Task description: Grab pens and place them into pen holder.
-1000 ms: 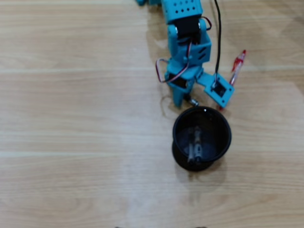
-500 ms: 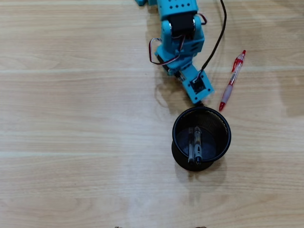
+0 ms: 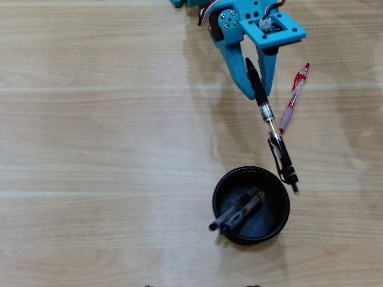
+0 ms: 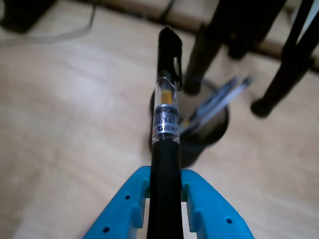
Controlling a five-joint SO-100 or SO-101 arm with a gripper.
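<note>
My blue gripper is shut on the clear pen with a black cap. The pen sticks out from the jaws, and its capped end reaches the right rim of the pen holder in the overhead view. The holder is a round black cup, and two dark pens lean inside it. The red-and-translucent pen lies on the table just right of the gripper. In the wrist view the gripper clamps the pen, which points toward the holder.
The table is light wood. In the wrist view, black stand legs rise behind and to the right of the holder, and a cable runs along the far edge.
</note>
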